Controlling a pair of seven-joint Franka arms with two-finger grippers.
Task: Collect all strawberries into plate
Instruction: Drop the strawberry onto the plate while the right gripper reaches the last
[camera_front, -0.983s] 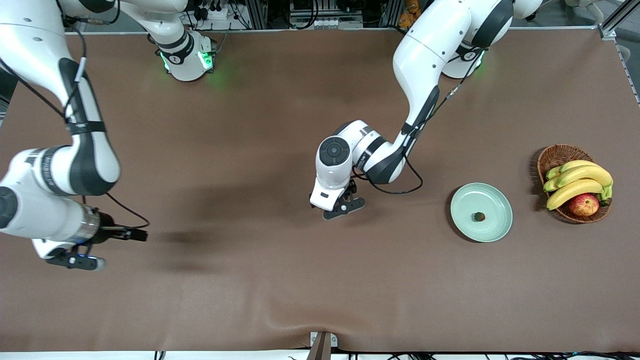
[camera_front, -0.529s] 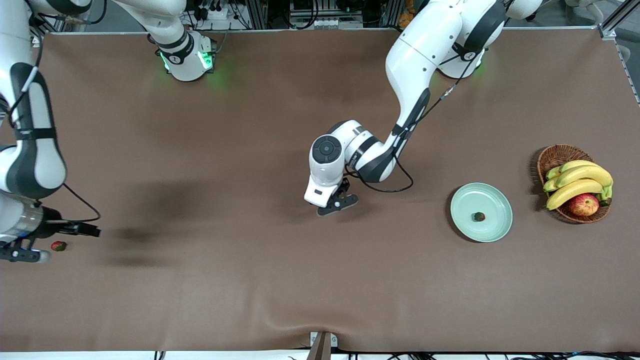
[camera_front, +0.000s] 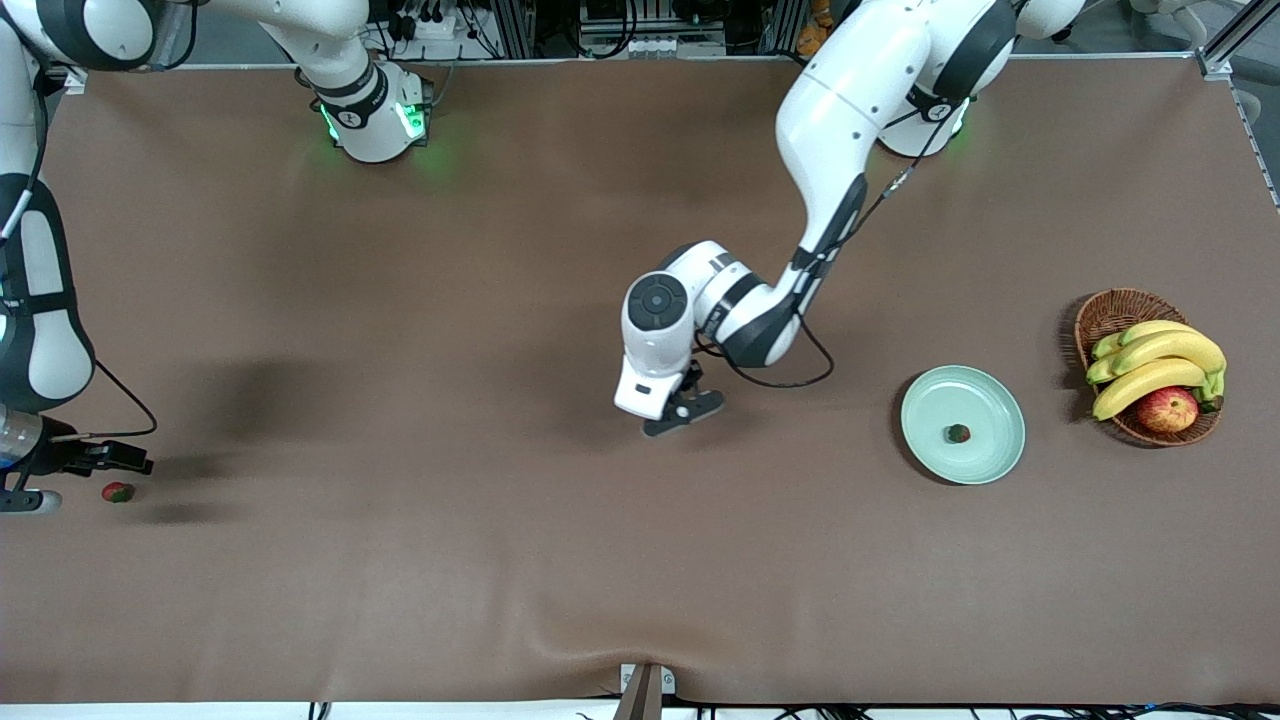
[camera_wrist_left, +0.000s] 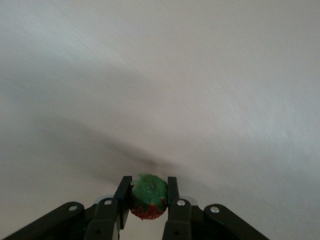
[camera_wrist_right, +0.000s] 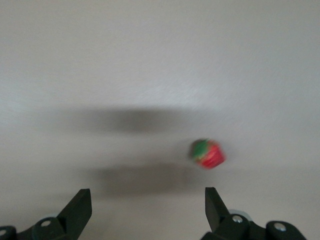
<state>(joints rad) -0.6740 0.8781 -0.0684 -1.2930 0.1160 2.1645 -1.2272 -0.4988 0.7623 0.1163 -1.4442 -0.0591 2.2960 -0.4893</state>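
My left gripper (camera_wrist_left: 148, 192) is shut on a strawberry (camera_wrist_left: 148, 196), red with its green cap facing the camera, just above the brown cloth. In the front view that gripper (camera_front: 688, 411) is low over the middle of the table and hides its berry. A second strawberry (camera_front: 958, 433) lies in the mint-green plate (camera_front: 985, 458). A third strawberry (camera_front: 118, 491) lies on the cloth at the right arm's end of the table. My right gripper (camera_front: 40, 485) hovers beside it, open; in the right wrist view that strawberry (camera_wrist_right: 208, 153) is ahead of the empty gripper (camera_wrist_right: 145, 200).
A wicker basket (camera_front: 1108, 308) with bananas (camera_front: 1160, 362) and an apple (camera_front: 1167, 409) stands beside the plate at the left arm's end of the table. The brown cloth (camera_front: 500, 560) has a wrinkle near its front edge.
My left gripper has shut on the strawberry in the middle of the table. The right arm has swung toward its own end of the table, uncovering the strawberry there.
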